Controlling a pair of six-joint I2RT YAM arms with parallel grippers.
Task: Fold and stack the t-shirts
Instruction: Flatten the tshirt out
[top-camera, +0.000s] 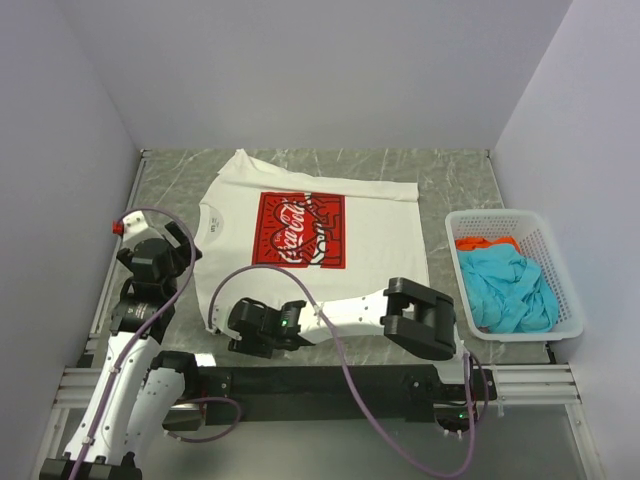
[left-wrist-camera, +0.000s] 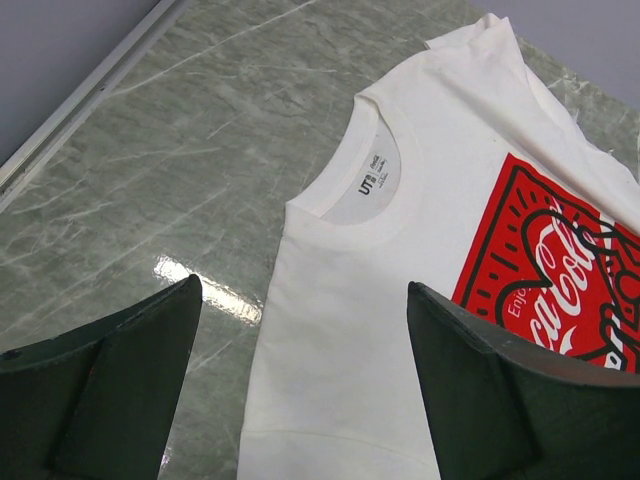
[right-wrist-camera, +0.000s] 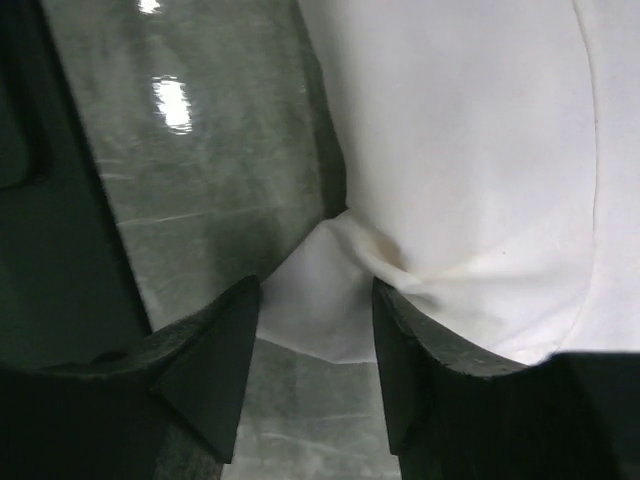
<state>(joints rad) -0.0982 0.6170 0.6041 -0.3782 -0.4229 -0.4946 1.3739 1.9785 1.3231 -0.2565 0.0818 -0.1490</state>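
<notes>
Directly beneath right end effector (right-wrist-camera: 315, 300) (parted) lies t-shirt (right-wrist-camera: 470, 150).

The arms show white links (top-camera: 350, 308), black joints (top-camera: 420, 318), purple cables (top-camera: 345, 375), dark wedge-shaped gripper fingers (left-wrist-camera: 500, 390).

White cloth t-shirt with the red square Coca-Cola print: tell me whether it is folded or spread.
Spread. The white Coca-Cola t-shirt lies flat on the grey marbled table, print and collar facing up.

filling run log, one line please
white cloth t-shirt, red square print, spread | left gripper open by collar | right gripper open straddling cloth corner
</notes>
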